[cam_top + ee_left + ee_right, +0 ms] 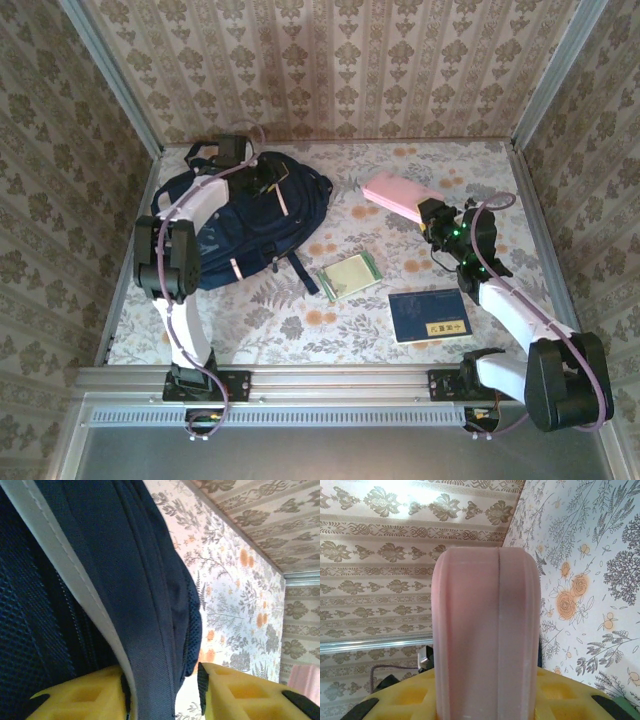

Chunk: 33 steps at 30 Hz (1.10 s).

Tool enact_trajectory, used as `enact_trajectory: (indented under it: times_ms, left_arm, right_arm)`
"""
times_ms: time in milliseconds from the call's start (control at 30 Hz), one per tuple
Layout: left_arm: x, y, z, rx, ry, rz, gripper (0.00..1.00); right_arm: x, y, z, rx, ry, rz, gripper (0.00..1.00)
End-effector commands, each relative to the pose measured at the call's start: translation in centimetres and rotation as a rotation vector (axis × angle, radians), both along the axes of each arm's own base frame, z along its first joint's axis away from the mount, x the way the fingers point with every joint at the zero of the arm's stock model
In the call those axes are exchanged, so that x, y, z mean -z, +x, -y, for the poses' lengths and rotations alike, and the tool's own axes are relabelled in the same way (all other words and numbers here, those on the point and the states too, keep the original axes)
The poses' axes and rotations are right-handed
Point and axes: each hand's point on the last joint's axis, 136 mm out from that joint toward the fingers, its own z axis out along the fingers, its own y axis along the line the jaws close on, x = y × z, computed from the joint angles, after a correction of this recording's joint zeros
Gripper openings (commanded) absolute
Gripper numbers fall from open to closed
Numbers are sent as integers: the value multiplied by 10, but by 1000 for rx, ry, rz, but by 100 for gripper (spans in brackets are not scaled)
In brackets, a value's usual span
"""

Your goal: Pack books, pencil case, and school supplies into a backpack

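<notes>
The navy backpack lies at the back left of the floral table. My left gripper is at its top rim; in the left wrist view the gripper is shut on a fold of the backpack beside the pale trim stripe. My right gripper is shut on one end of the pink pencil case, which rises from between the yellow fingers in the right wrist view. The green-and-white pad and the navy book with a yellow label lie on the table.
Wallpapered walls close in the table on three sides, and a metal rail runs along the near edge. The pad lies just right of the backpack's lower strap. The book lies close to the right arm's base.
</notes>
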Motion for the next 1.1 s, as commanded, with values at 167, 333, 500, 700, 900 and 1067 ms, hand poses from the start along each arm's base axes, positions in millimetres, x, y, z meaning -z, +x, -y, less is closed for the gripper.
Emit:
enact_trajectory:
  times_ms: [167,333,500,700,900,1067]
  left_arm:
    - [5,-2,3,108,63,1,18]
    - [-16,-14,21,225,88,53,0]
    - [-64,-33,34,315,109,140,0]
    - [-145,-76,38,415,132,285,0]
    - [-194,-121,22,417,98,394,0]
    - [-221,-149,21,458,-35,437,0]
  right_arm:
    - [-19,-4,8,-1,-16,66,29]
    - [-21,-12,14,9,-74,62,29]
    - [-24,-22,22,15,-156,51,28]
    - [-35,-24,14,-47,-212,81,28]
    - [-58,-25,-8,-179,-215,174,28]
    - [-76,-35,-44,-329,-220,254,28]
